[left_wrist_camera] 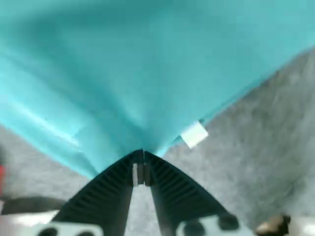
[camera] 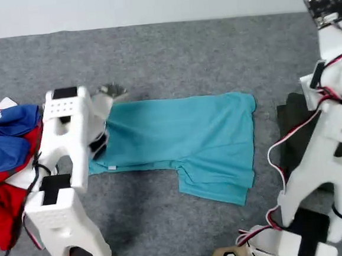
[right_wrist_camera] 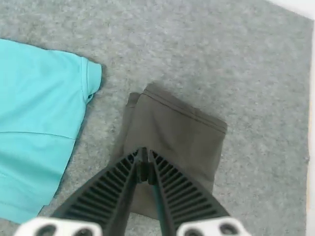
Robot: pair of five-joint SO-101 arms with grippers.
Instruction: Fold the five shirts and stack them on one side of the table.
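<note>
Since a fold seems due, teal shirt (camera: pixel 184 139), mid-table, has its left end under left claw (left_wrist_camera: pixel 140 169), shut and empty; right claw (right_wrist_camera: pixel 146 172), jaws together, empty, over folded dark shirt (right_wrist_camera: pixel 182 142) at right.

place: robotics lab bench | cues: grey felt tabletop (camera: pixel 212 53), plain white wall (camera: pixel 149 5)

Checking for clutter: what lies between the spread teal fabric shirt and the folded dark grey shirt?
Bare grey table covering, plain in the right wrist view; the teal fabric shirt and the folded dark grey shirt lie apart.
</note>
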